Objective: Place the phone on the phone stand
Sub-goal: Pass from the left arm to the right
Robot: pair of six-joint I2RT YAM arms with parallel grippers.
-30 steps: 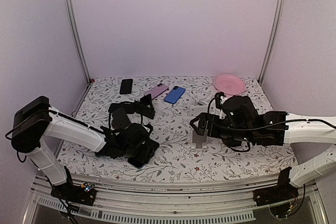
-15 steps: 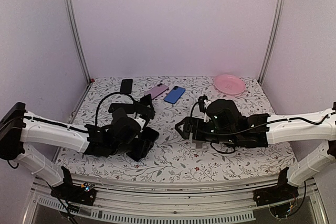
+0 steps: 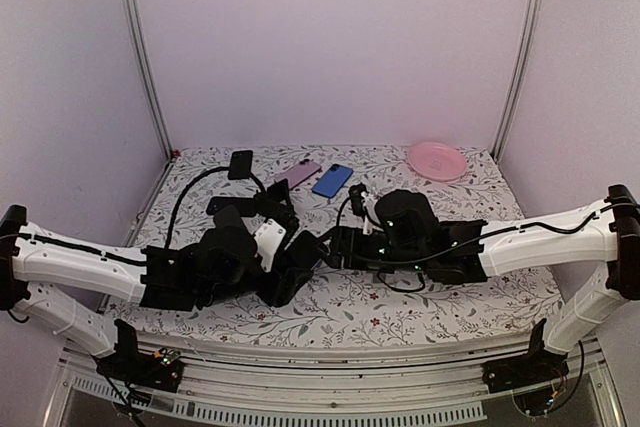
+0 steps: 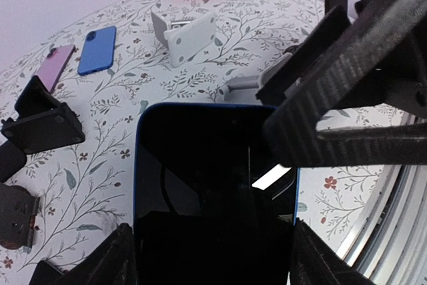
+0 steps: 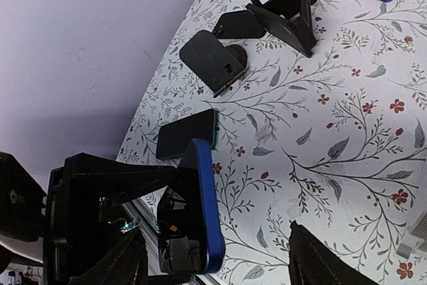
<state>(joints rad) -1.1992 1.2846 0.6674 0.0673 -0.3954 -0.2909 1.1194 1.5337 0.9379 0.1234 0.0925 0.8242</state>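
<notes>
The top view looks down from behind the arm bases (image 3: 140,365) over the whole floral surface (image 3: 450,317). Both wrist views sit low and close, facing each other, sharing the blue-cased phone (image 4: 213,185) between them.

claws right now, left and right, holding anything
left claw: closed on the blue-edged phone
right claw: open, straddling the same phone

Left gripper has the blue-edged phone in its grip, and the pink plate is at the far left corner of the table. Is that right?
Not quite. The left gripper does grip the blue-edged phone, but the pink plate is at the far right corner of the table, as the top external view shows.
</notes>
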